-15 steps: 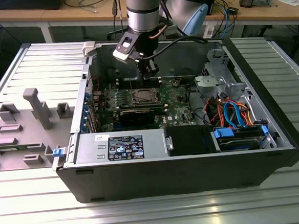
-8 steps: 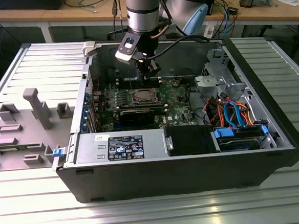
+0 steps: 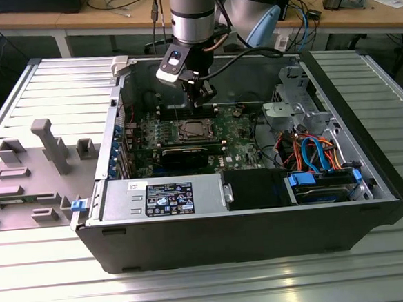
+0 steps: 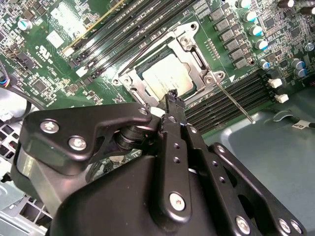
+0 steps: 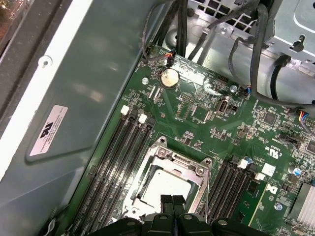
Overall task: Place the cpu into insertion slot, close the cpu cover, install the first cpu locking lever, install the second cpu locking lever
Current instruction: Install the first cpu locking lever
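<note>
The cpu (image 4: 166, 77) shows its silver-grey top inside the insertion slot (image 3: 181, 133) of the green board. The cpu cover (image 5: 179, 164) lies flat around it as a silvery frame, the chip showing through its window. A thin locking lever (image 4: 236, 102) sticks out from the socket corner across the memory slots. In both wrist views my gripper (image 5: 172, 199) hovers just above the socket's edge, shut with nothing between its fingertips (image 4: 172, 96). The exterior view puts the gripper (image 3: 203, 99) inside the open case, a little behind the socket.
Long memory slots (image 5: 118, 162) flank the socket on both sides. A black graphics card (image 3: 188, 154) lies in front of it, then the power supply (image 3: 160, 197). A drive cage (image 3: 292, 110) and coloured cables (image 3: 312, 153) fill the exterior view's right. A grey fixture (image 3: 49, 144) stands outside.
</note>
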You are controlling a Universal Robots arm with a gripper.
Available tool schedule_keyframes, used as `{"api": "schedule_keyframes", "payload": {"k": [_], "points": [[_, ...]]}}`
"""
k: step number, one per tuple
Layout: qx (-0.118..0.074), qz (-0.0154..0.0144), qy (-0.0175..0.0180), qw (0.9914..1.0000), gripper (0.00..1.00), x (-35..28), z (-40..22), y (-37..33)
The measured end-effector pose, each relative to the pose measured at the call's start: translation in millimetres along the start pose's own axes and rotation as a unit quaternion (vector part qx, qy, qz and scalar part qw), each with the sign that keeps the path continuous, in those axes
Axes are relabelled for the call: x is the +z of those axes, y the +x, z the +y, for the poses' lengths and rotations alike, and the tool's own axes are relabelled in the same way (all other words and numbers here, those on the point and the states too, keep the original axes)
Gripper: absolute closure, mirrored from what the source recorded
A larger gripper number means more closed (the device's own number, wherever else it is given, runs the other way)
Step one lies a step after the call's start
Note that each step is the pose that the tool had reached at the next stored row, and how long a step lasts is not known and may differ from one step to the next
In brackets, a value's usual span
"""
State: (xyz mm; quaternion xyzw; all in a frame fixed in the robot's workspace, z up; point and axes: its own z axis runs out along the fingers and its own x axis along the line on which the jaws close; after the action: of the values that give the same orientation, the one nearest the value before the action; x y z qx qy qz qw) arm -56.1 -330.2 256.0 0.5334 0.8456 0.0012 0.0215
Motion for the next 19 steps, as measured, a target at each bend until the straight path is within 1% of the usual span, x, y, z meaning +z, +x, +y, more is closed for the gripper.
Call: {"api": "schedule_keyframes", "payload": {"k": [5,6,8,12,15,16,18,19], "points": [[-0.001,0.0000,0.0000,1.00000,0.89,0.0,0.0,0.0],[-0.022,0.0005,-0.0008,0.99975,0.89,0.0,0.0,0.0],[-0.045,0.0011,-0.0016,0.99899,0.89,0.0,0.0,0.0],[-0.056,0.0014,-0.0019,0.99845,0.89,0.0,0.0,0.0],[-0.066,0.0016,-0.0023,0.99780,0.89,0.0,0.0,0.0],[-0.071,0.0018,-0.0025,0.99744,0.89,0.0,0.0,0.0],[-0.094,0.0023,-0.0033,0.99558,0.89,0.0,0.0,0.0],[-0.101,0.0025,-0.0035,0.99492,0.89,0.0,0.0,0.0]]}}
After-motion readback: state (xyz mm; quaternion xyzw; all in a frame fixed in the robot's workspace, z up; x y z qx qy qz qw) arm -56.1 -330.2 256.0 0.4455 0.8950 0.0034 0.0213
